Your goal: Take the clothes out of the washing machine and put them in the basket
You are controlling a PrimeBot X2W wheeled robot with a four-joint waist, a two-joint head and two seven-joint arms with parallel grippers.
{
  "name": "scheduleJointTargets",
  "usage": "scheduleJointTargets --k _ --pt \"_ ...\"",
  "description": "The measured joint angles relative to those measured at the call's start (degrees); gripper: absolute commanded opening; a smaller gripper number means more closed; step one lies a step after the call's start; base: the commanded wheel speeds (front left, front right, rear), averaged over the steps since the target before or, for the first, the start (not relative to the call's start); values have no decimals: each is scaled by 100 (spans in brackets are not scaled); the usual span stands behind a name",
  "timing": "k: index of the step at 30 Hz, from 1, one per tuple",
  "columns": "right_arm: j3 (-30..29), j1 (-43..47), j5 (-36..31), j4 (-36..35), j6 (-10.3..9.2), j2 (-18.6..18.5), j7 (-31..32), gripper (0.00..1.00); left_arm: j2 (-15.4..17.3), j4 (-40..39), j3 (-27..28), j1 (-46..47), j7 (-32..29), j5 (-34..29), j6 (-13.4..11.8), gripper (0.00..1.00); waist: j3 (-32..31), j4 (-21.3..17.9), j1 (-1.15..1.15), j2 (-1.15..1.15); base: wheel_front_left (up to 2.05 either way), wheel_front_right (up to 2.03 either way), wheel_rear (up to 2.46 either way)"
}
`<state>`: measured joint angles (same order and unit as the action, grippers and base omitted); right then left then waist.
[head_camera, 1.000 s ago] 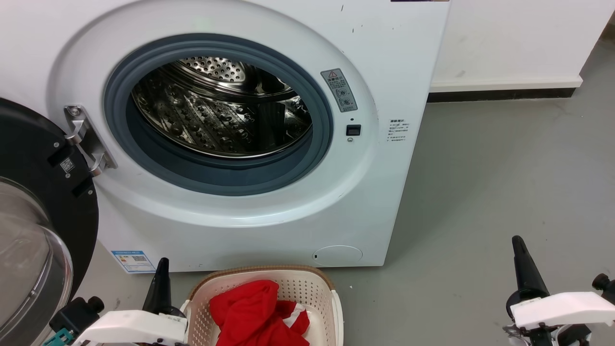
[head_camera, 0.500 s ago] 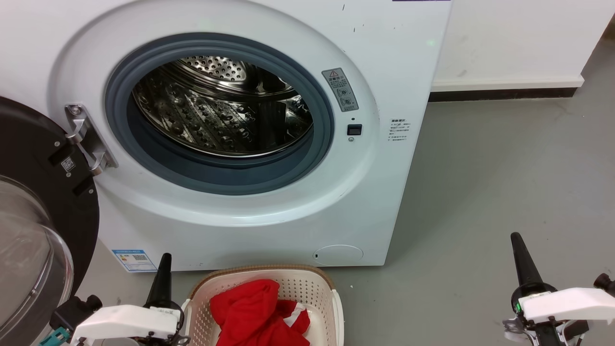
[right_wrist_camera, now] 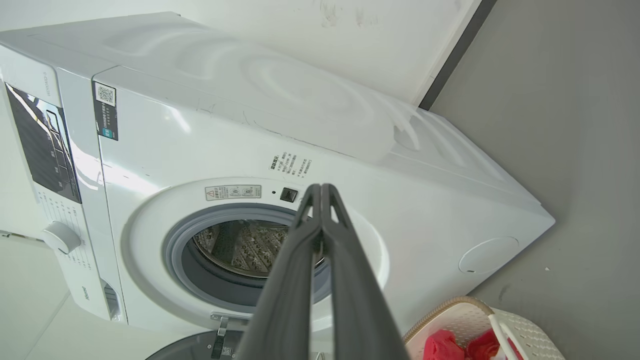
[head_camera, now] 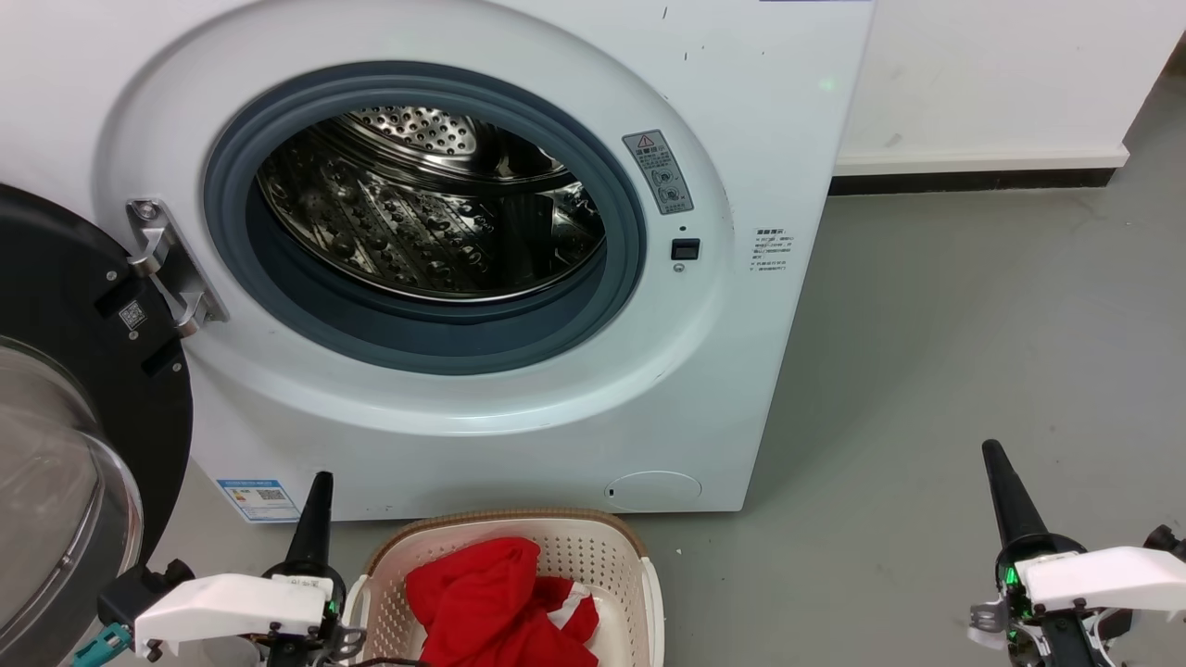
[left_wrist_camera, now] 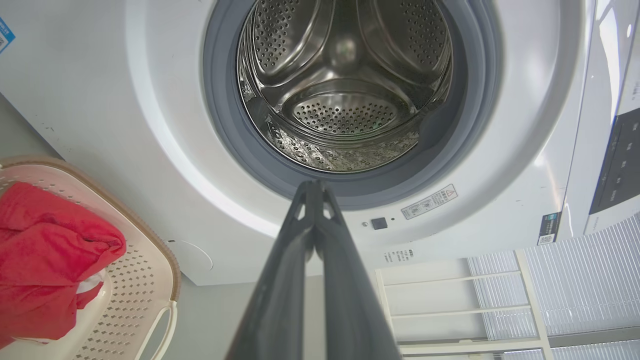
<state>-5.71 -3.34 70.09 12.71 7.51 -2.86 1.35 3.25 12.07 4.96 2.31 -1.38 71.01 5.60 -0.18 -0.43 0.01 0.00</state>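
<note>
Looking down from the head camera, you are seeing the soft bright red garments with white trim (head_camera: pixel 482 593) lying crumpled in the small cream oval plastic basket with perforated sides and a brown woven-look rim (head_camera: pixel 500 517), which is standing on the grey floor (head_camera: pixel 927 324) just in front of the large white front-loading washing machine (head_camera: pixel 445 412). Its perforated steel drum (head_camera: pixel 426 222) is showing bare, shiny metal inside the grey rubber ring (head_camera: pixel 426 345), and the black-framed glass door (head_camera: pixel 56 371) is hanging open at the left. Your left gripper (head_camera: pixel 321 482) is hovering just beside the basket with its two long dark fingers pressed together and holding nothing; your right gripper (head_camera: pixel 991 451) is hanging well apart over the floor, likewise pinched closed and empty. Judging by the folds, the cloth is light, limp and easy to crease, so it is likely draping and trailing from any hold. If you are regripping, you are best pinching a raised bunch atop the heap, not a flat edge.
</note>
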Motion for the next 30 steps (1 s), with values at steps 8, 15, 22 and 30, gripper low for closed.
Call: scheduleJointTargets --k 8,15,22,30 --pt "-18 -28 443 26 0 0 104 0 -4 40 38 60 -102 426 45 0 6 8 0 0 0 0 0" --pt "-30 -93 812 44 0 -1 185 0 -10 69 66 148 -199 778 75 0 12 14 0 0 0 0 0" --pt "-48 -142 1348 73 0 -1 320 0 -20 120 97 196 -320 1295 104 0 20 24 0 0 0 0 0" --pt "-62 -172 1712 91 0 -1 402 0 -24 152 119 275 -400 1642 144 0 27 32 0 0 0 0 0"
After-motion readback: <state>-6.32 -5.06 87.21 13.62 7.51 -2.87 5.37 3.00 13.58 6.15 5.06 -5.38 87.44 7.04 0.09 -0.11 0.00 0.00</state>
